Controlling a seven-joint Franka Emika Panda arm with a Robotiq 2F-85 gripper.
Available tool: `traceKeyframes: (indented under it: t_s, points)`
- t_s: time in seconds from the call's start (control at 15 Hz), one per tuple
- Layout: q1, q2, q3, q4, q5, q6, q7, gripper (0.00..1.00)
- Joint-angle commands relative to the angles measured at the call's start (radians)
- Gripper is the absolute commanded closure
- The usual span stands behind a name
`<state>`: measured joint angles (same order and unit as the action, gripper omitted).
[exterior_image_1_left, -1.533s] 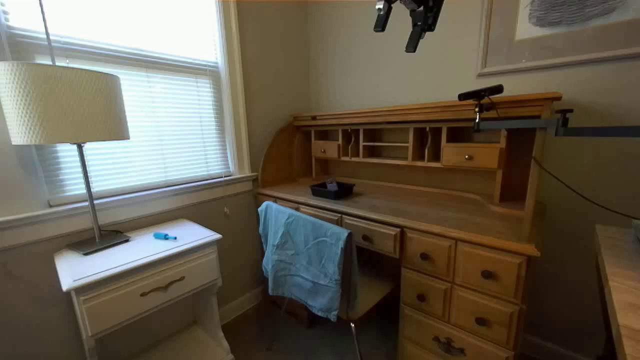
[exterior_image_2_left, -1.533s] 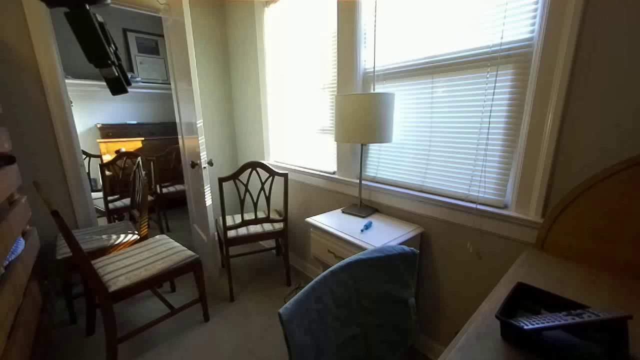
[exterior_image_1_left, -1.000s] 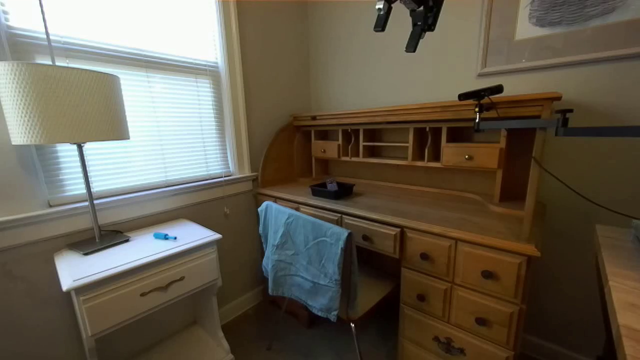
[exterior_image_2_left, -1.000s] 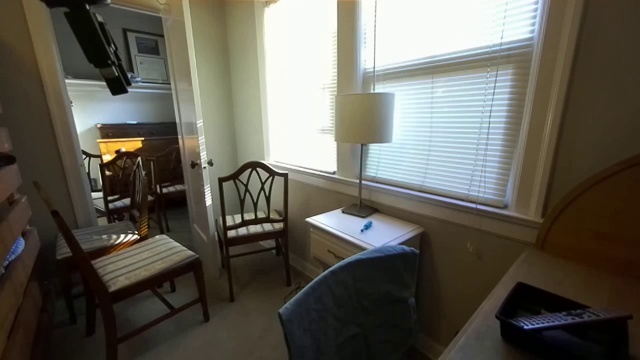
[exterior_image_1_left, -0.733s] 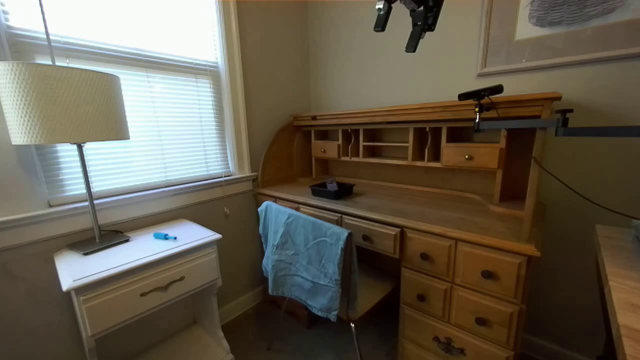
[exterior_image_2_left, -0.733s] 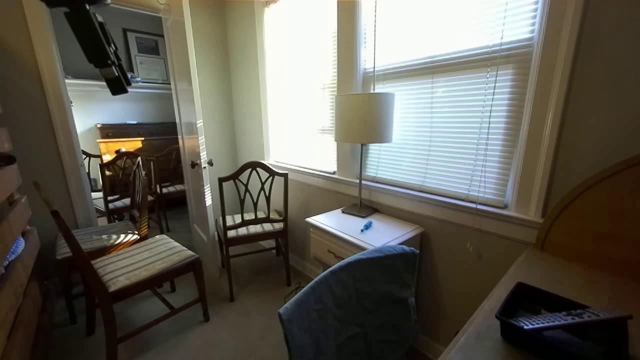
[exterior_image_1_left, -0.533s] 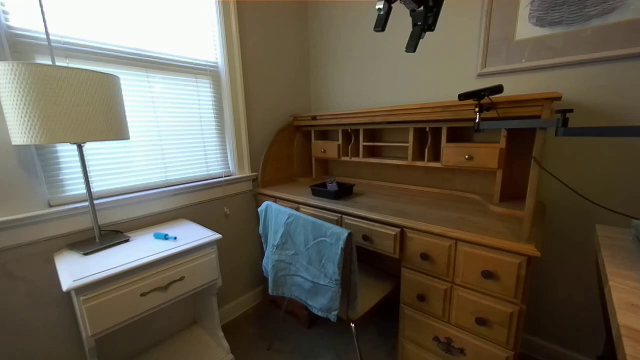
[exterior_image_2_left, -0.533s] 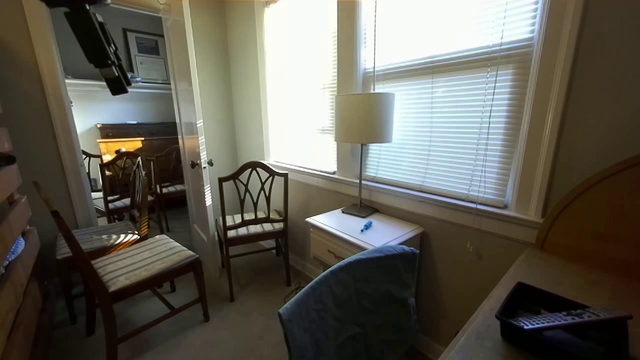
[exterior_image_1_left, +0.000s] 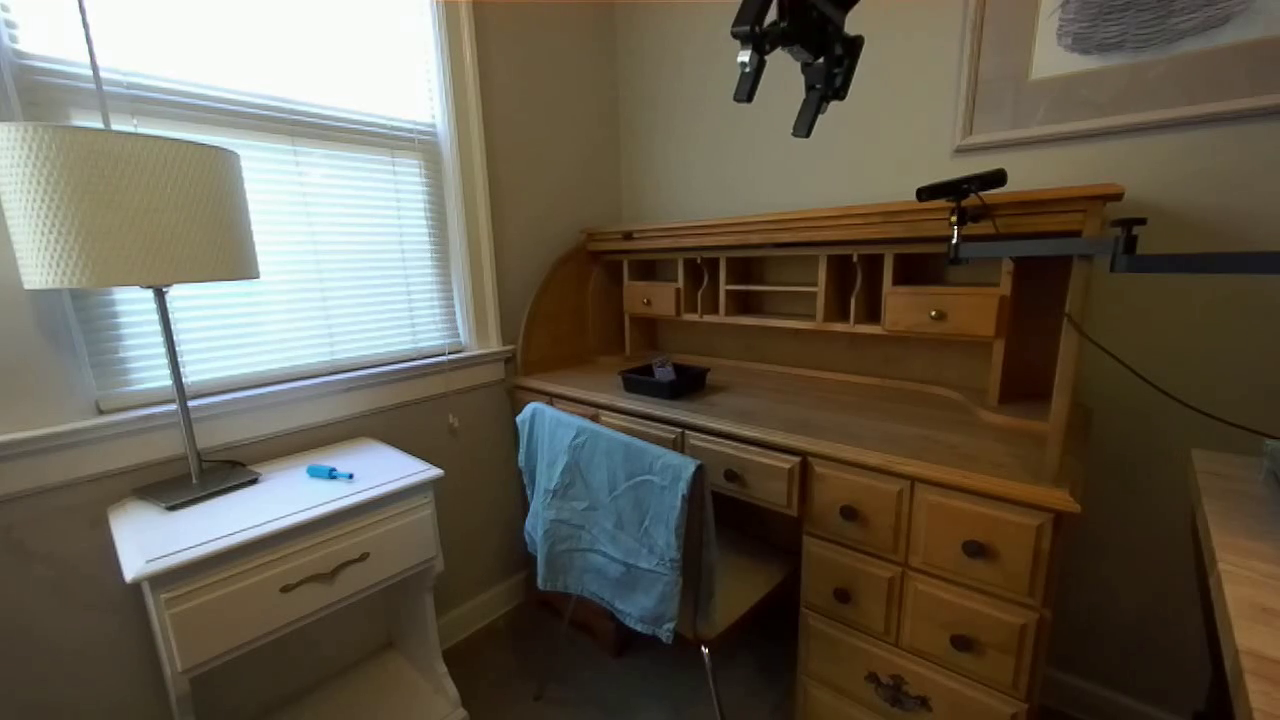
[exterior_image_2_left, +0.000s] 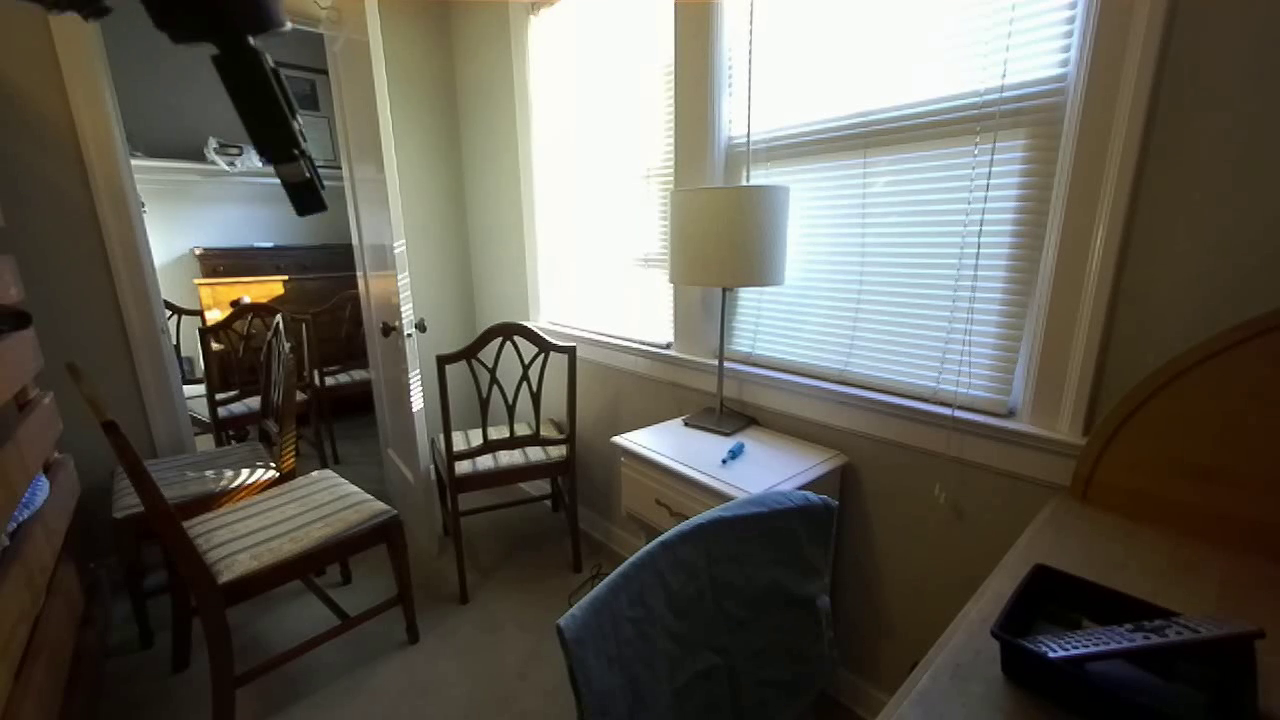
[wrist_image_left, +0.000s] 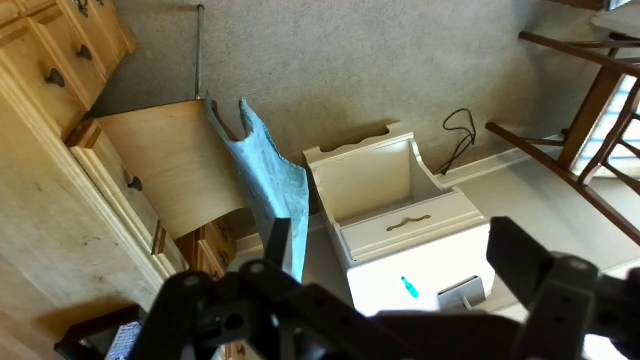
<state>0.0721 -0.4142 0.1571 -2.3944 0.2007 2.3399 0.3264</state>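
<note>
while the gripper (exterior_image_1_left: 773, 116) hangs upper centre in an exterior view, fingers apart, the blue object (exterior_image_1_left: 324, 471) lies lower left, long axis nearly sideways.

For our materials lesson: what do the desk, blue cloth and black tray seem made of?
Desk: wood, probably varnished; honey-brown, mottled, faintly glossy.
Blue cloth: fabric, fairly matte, perhaps cotton; it creases and hangs softly.
Black tray: likely moulded plastic; dark, uniform walls, though painted metal is possible.
</note>
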Motion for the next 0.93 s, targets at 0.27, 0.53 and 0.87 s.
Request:
traceKeyframes:
  t_s: [0.27,0.53,0.87]
  points:
    - [-0.039,0.319,-0.108,0.236,-0.075,0.035,-0.238,0.00]
    - [-0.047,0.349,-0.125,0.254,-0.076,0.040,-0.222,0.00]
    - [-0.053,0.435,-0.131,0.335,-0.080,0.039,-0.222,0.00]
